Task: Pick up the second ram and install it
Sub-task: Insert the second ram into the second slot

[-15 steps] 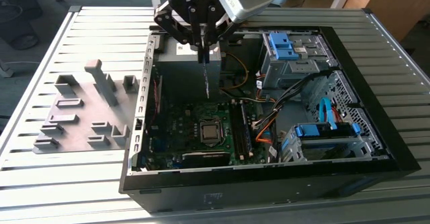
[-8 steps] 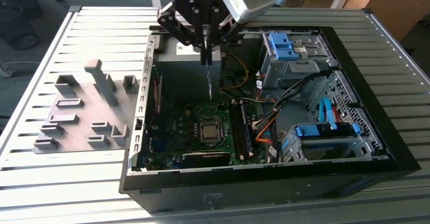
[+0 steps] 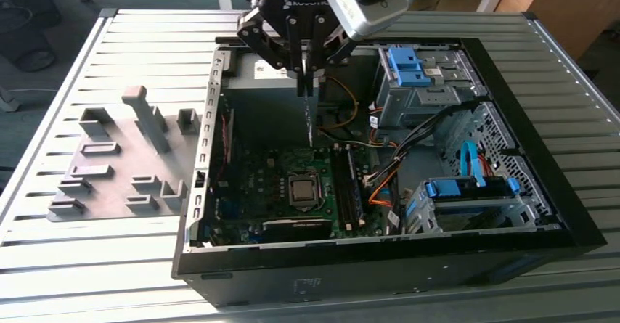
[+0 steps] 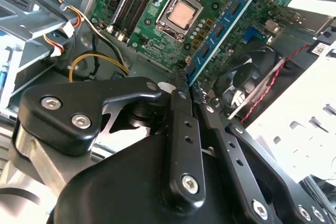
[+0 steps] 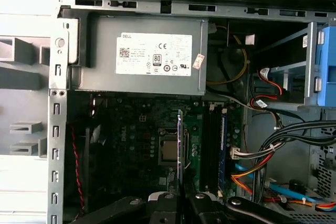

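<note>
The black multi-link gripper (image 3: 306, 83) hangs from the arm with its fingers pointing straight down into the open black computer case (image 3: 542, 214), which lies on its side on the ribbed grey metal worktop (image 3: 78, 265). The fingers are pressed together on the upper end of the second ram (image 3: 309, 123), a long, narrow, dark blue-green memory stick with black chips, which hangs on edge below the fingertips, above the green motherboard (image 3: 261, 185) and clear of it. In the second wrist view the stick (image 4: 218, 27) runs away from the closed black fingers (image 4: 184, 129) toward the board, passing beside the square silver processor socket (image 4: 181, 14). In the first wrist view the stick (image 5: 180, 145) shows edge-on as a thin dark line between the processor socket (image 5: 169, 150) and the long black memory slots (image 5: 210, 150), below the grey boxy power supply with its pale label (image 5: 152, 53). In the exterior view, a grey plastic fixture plate with raised blocks (image 3: 126, 156) lies on the worktop beside the case, toward the exterior view's left, and blue drive brackets (image 3: 465, 189) sit in the case toward the exterior view's right.
</note>
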You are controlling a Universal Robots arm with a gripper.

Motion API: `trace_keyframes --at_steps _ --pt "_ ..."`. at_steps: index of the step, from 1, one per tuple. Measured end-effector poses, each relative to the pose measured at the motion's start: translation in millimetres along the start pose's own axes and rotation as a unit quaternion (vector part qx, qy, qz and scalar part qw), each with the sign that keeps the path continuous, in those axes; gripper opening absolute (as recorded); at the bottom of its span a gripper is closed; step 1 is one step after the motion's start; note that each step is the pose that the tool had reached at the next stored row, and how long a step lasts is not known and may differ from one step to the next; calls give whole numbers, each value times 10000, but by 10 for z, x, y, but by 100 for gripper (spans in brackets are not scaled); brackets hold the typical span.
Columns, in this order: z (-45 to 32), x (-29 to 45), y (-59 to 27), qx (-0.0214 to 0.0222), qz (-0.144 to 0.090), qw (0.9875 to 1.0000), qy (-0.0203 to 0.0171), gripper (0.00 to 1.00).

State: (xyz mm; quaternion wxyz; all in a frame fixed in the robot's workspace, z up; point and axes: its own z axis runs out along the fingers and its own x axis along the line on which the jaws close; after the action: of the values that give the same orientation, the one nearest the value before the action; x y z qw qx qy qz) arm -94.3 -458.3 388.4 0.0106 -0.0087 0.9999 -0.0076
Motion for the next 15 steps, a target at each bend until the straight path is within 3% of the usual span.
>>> trace_keyframes --at_steps 8,15 --pt "43 -114 -2 0 55 10000 0 14" --pt "160 -158 -3 1 72 10000 1 14"
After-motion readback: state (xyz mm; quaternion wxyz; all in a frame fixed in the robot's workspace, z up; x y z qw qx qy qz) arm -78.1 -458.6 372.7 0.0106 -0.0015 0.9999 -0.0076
